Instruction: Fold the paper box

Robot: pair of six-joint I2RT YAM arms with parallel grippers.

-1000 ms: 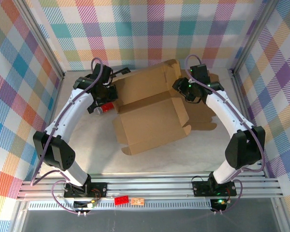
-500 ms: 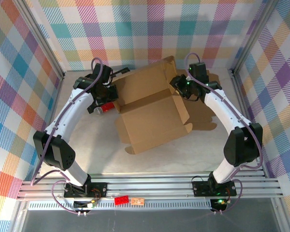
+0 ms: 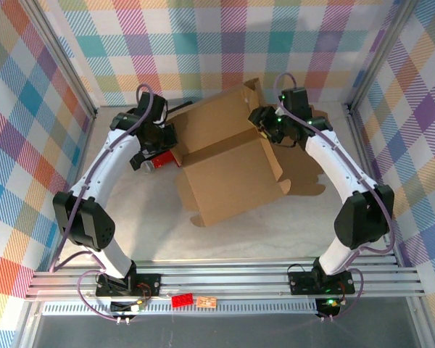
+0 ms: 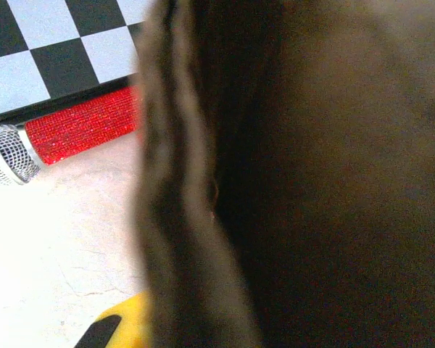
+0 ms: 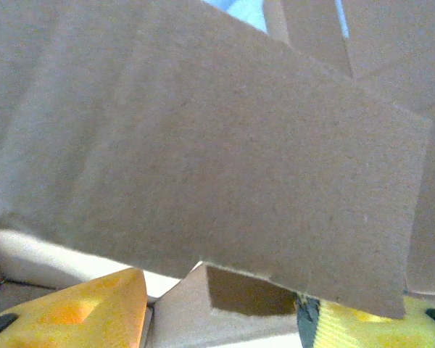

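Brown cardboard, the paper box (image 3: 232, 181) lies opened out in the middle of the desk (image 3: 148, 228), its rear panel tilted up toward 12 o'clock. At its 10 o'clock edge the left gripper (image 3: 163, 142) is pinched together on a flap, with a red glitter microphone (image 4: 76, 133) just beside it. At 1 o'clock the right gripper (image 3: 265, 120) has its jaws apart at the raised flap.

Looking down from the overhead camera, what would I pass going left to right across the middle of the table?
Left plaid wall → left claw → paper box → right claw → right plaid wall.
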